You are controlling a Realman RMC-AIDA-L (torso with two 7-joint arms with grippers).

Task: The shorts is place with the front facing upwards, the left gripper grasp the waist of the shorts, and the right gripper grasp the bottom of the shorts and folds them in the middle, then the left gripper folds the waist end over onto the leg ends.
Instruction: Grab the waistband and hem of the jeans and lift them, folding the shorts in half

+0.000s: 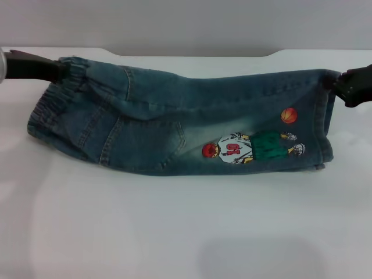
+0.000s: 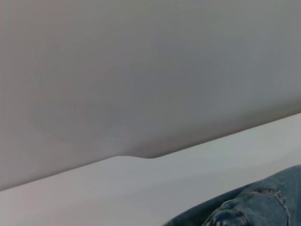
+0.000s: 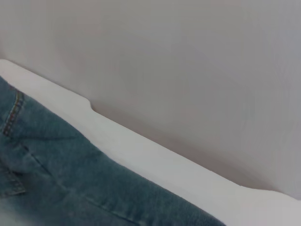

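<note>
The blue-green denim shorts (image 1: 174,116) lie folded lengthwise across the white table, with the basketball-player print (image 1: 253,145) and patch pocket facing up. The puckered waist (image 1: 55,102) is at the left end. The bottom of the shorts (image 1: 330,125), with its stitched hems, is at the right end. My left gripper (image 1: 60,70) is shut on the far corner of the waist. At the far corner of the hems my right gripper (image 1: 337,83) is pinching the cloth. Denim (image 2: 254,205) fills a corner of the left wrist view, and the right wrist view shows more denim (image 3: 56,169); neither shows fingers.
The white table (image 1: 174,232) stretches bare in front of the shorts. Its back edge (image 1: 192,55) runs just behind them, with a grey wall (image 1: 186,23) beyond.
</note>
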